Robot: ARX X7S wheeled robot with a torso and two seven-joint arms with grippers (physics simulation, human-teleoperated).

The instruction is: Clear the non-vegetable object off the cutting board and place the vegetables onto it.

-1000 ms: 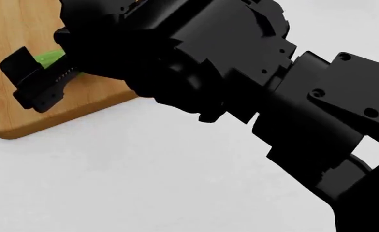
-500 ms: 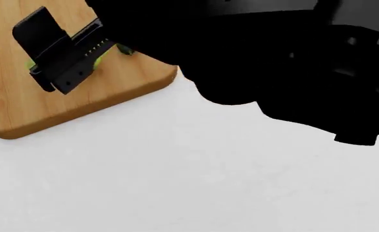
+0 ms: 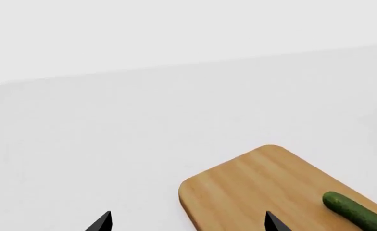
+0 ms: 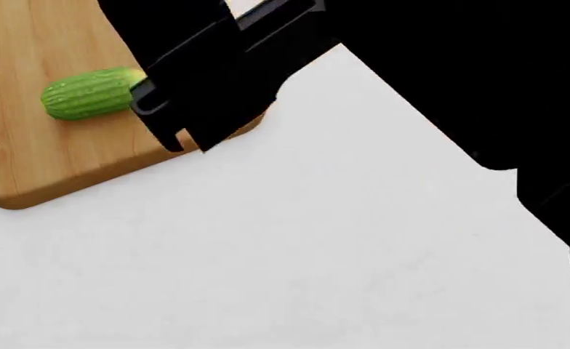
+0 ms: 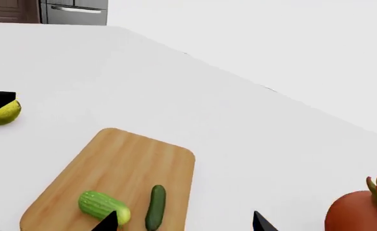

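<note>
The right claw (image 5: 182,222) is seen wide open in the right wrist view, with only its two black tips at the bottom edge and nothing held between them. In the head view, the same claw (image 4: 183,142) is seen as a big black shape at the top middle of the frame, hanging over the right edge of the cutting board (image 4: 33,160).

The left claw (image 3: 187,222) is also seen wide open, with two black tips at the bottom of the left wrist view and nothing between them.

The plump light green cucumber (image 4: 86,93) is seen lying flat on the board in the upper left of the head view. Its right end is hidden behind the black claw. In the right wrist view, both cucumbers are seen on the board at the bottom middle of the frame: the plump one (image 5: 102,206) on the left and the slim dark green cucumber (image 5: 155,207) just beside it on the right. They are close, but they do not touch.

The yellow-green pear (image 5: 2,113) is seen off the board, on the white surface (image 5: 240,139), at the left edge of the right wrist view. It is partly covered by a black part.

A red plant-like thing (image 5: 361,207) is seen at the lower right, well apart from the board.
</note>
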